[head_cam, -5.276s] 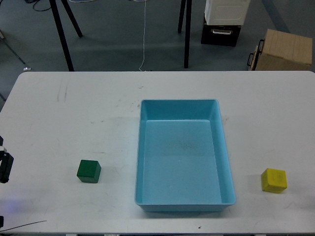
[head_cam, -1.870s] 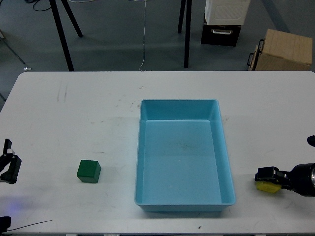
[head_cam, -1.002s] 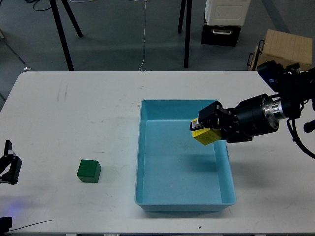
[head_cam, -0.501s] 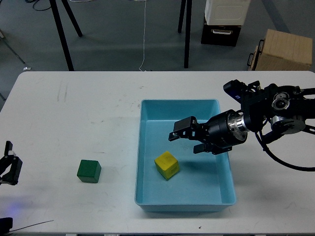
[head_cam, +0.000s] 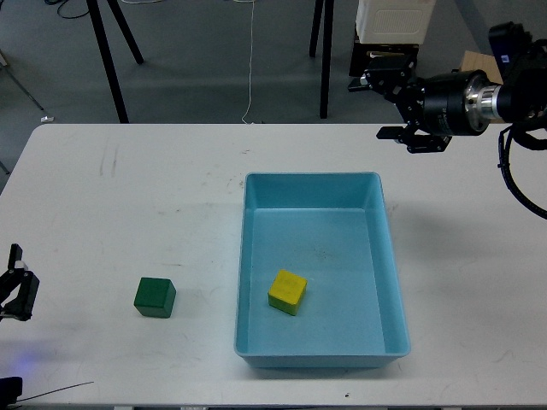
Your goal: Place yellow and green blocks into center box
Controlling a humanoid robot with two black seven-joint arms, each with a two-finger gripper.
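Fingers of the left gripper (head_cam: 15, 289) show only partly at the table's left edge, too cut off to tell their spread; the small matte dark green cube (head_cam: 155, 297) sits on the white table (head_cam: 128, 196), apart from the shallow light blue plastic tray (head_cam: 246, 256); the bright yellow cube (head_cam: 287, 292) lies inside it. An off-centre grasp could nudge the green cube aside; the right gripper (head_cam: 396, 104) is raised beyond the tray's far rim, jaws wide, empty.

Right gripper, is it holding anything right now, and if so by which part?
Nothing. The right gripper is open and empty above the table's far edge; the yellow block lies loose in the blue tray.
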